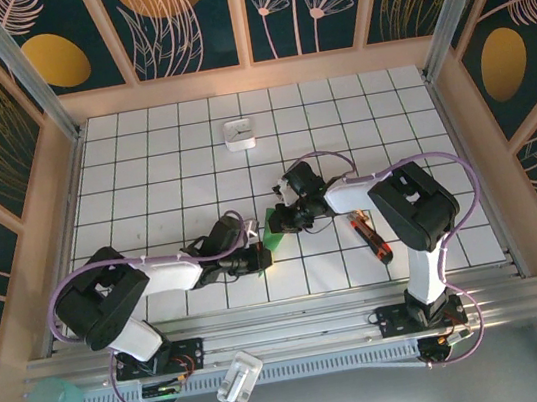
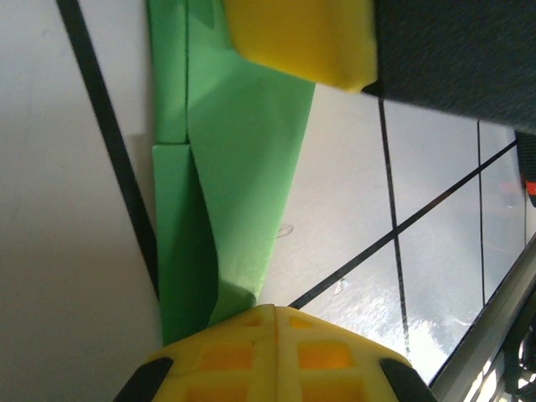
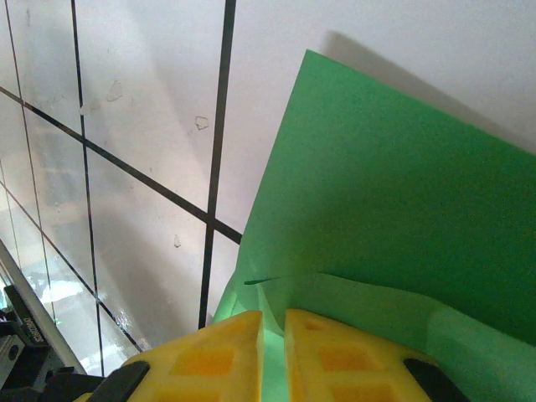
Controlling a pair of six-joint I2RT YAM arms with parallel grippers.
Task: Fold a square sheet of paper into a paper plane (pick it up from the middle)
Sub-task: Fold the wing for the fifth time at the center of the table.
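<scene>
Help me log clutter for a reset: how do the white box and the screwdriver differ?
The white box is squat and pale; the screwdriver is long, thin, red and black. The box sits far back on the tiled table, well away from the right arm; the screwdriver lies close beside it. Both rest on the table.

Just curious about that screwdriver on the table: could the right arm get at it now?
Probably not yet. The screwdriver lies uncovered beside the right arm, but the right gripper is part open around the green paper and would have to move clear first.
</scene>
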